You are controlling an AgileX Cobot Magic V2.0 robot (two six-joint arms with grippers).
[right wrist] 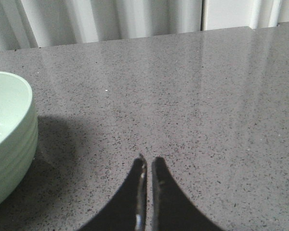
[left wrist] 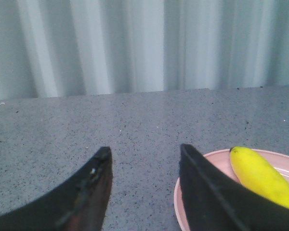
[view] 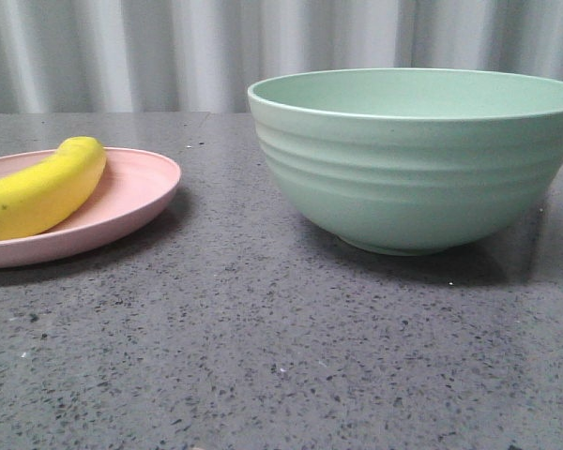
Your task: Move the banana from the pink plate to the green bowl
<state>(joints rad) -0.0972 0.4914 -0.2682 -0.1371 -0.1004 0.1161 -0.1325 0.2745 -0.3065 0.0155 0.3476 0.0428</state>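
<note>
A yellow banana [view: 39, 192] lies on the pink plate [view: 141, 197] at the left of the front view. The green bowl [view: 422, 159] stands empty at the right. Neither gripper shows in the front view. In the left wrist view my left gripper [left wrist: 144, 154] is open over bare table, with nothing between its fingers; the pink plate [left wrist: 216, 163] and the banana [left wrist: 260, 175] lie just beside one finger. In the right wrist view my right gripper [right wrist: 149, 161] is shut on nothing, above the table beside the green bowl [right wrist: 9, 134].
The grey speckled tabletop [view: 263, 347] stretches between plate and bowl and toward the front. A pale corrugated wall [view: 169, 47] runs behind the table's far edge.
</note>
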